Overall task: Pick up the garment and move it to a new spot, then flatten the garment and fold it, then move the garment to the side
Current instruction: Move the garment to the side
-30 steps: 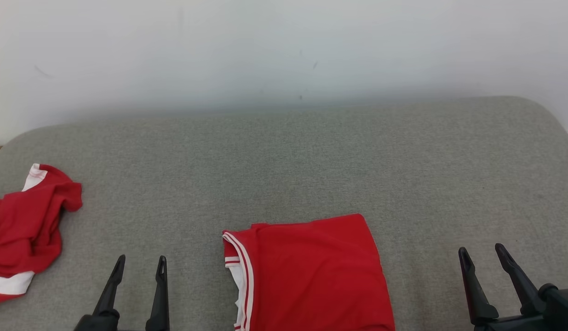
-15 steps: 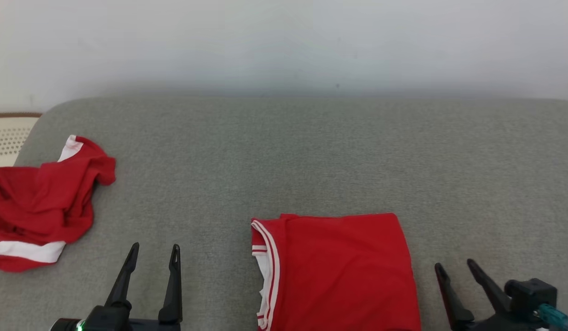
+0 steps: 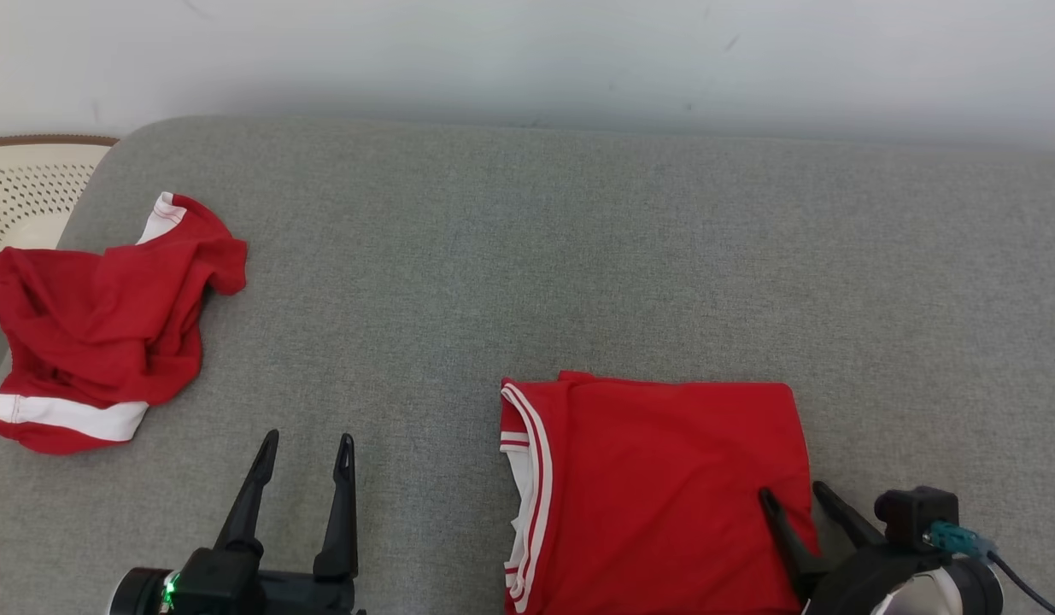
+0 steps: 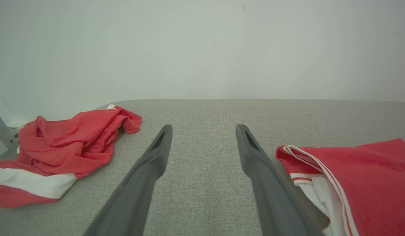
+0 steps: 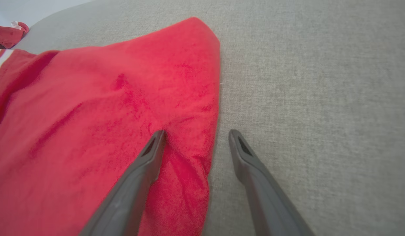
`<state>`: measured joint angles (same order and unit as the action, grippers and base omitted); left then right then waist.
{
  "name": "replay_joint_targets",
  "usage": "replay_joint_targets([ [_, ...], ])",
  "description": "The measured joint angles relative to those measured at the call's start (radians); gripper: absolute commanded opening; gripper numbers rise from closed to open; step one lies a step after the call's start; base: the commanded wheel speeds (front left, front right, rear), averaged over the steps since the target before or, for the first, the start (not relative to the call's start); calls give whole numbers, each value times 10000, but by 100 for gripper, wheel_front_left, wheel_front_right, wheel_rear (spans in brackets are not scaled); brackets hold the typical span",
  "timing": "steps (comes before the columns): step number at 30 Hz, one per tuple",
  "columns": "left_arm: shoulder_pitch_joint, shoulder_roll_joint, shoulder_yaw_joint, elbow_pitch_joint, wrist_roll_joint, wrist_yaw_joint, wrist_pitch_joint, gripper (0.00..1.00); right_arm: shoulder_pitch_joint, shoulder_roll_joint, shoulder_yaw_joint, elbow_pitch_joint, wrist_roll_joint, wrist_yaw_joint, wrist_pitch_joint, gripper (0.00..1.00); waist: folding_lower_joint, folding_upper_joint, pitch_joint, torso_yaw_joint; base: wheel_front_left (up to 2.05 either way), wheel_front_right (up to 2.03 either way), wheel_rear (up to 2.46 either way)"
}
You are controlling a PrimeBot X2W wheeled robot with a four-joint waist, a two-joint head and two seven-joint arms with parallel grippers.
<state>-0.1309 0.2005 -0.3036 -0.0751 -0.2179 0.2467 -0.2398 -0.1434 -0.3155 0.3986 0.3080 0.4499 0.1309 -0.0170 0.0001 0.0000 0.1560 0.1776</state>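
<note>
A folded red garment (image 3: pixel 664 487) with a white-striped collar lies flat on the grey cushion (image 3: pixel 536 256), near its front edge. My right gripper (image 3: pixel 792 490) is open and straddles the garment's right edge. In the right wrist view, one finger (image 5: pixel 150 154) is over the red cloth (image 5: pixel 91 114) and the other is over bare grey fabric. My left gripper (image 3: pixel 310 438) is open and holds nothing, above the cushion to the left of the collar. The left wrist view shows the left gripper (image 4: pixel 204 127) between this garment (image 4: pixel 369 183) and a crumpled one (image 4: pixel 68 150).
A second red garment (image 3: pixel 100 325) with a white band lies crumpled at the cushion's far left end. A pale perforated basket (image 3: pixel 23 188) stands beyond that end. A white wall runs behind the cushion.
The head camera has turned, so the whole picture slid right and up. Relative to the folded garment, my right gripper has moved left onto its right edge. Both grippers stay open.
</note>
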Motion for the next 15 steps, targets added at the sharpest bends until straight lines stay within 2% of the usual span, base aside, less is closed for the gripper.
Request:
replay_joint_targets([
  [3,-85,-12,4,56,-4,-4,-42,100,-277,-69,316,174,278,0,96,100,0,0,75,23,0,0,0],
  [4,-114,-19,4,65,-6,-33,-69,100,-338,-96,370,226,359,0,127,41,0,0,89,18,0,0,0],
  [6,-132,-21,15,90,-15,-50,-79,100,-434,-169,441,247,418,0,111,0,0,0,112,-8,0,0,0],
  [10,-134,-21,42,109,-15,-38,-94,100,-476,-301,483,59,226,4,-50,0,0,1,136,-82,0,0,0],
  [15,-127,-27,96,67,-21,15,-123,100,-504,-719,119,-1049,-660,4,-362,0,1,1,175,-363,0,0,0],
])
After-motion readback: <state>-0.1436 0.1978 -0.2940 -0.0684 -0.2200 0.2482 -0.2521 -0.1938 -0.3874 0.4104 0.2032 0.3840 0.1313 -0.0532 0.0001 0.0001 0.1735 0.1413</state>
